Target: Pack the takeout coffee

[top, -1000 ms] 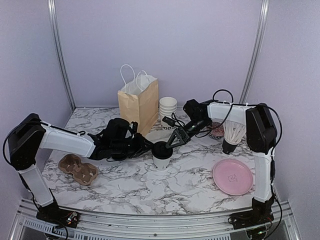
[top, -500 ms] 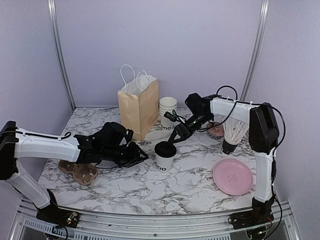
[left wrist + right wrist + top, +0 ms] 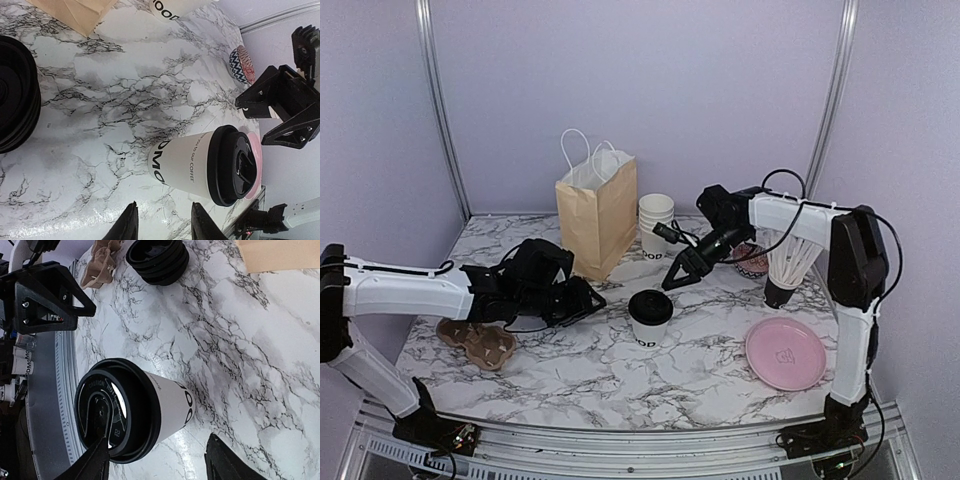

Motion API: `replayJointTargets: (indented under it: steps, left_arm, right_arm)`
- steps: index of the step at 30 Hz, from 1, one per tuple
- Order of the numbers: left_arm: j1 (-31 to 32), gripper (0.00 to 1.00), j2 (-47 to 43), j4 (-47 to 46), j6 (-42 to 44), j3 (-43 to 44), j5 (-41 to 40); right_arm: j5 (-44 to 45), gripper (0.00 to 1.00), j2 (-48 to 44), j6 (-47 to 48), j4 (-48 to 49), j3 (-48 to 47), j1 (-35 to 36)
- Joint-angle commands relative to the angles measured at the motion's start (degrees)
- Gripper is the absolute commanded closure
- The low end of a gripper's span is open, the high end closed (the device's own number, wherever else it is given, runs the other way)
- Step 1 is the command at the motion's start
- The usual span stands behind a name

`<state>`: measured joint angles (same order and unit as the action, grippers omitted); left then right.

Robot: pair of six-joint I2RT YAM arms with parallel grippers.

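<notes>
The takeout coffee is a white paper cup with a black lid and dark lettering, standing upright mid-table. It also shows in the left wrist view and in the right wrist view. My left gripper is open and empty, a short way left of the cup; in its own view the gripper has the cup ahead of its fingers, apart from them. My right gripper is open and empty, above and behind the cup to the right; in its own view the gripper is clear of the lid.
A brown paper bag with white handles stands behind, lidless white cups beside it. A stack of black lids lies by the bag. A cardboard carrier is at left, a pink plate at right, a patterned bowl behind.
Both grippers have drawn back from the cup: the left arm pulled away to the left, the right lifted off the lid toward the back right. The cup stands free.
</notes>
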<state>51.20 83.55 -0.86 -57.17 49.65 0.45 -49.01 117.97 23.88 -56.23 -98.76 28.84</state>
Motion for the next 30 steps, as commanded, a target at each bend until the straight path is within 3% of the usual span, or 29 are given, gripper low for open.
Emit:
replayJointTargets:
  steps: [1, 5, 19, 30]
  left_arm:
    - [-0.2, 0.65, 4.3, -5.7, 0.7, 2.8, 4.4]
    - [-0.2, 0.64, 7.3, -10.2, -1.1, 4.1, 7.8]
    - [-0.2, 0.65, 11.7, -11.2, -1.1, 6.6, 9.4]
    - [0.4, 0.76, 16.1, -10.3, -1.9, 4.2, 10.0]
  right_arm:
    - [-0.5, 0.37, -4.2, 1.4, -0.3, 4.1, -0.2]
    - [-0.6, 0.37, -5.0, 2.5, -0.4, 7.0, -0.2]
    - [-2.1, 0.38, -2.6, 2.3, 0.3, 6.9, 1.2]
    - [-1.1, 0.38, 0.2, 1.1, 1.3, 5.7, 3.9]
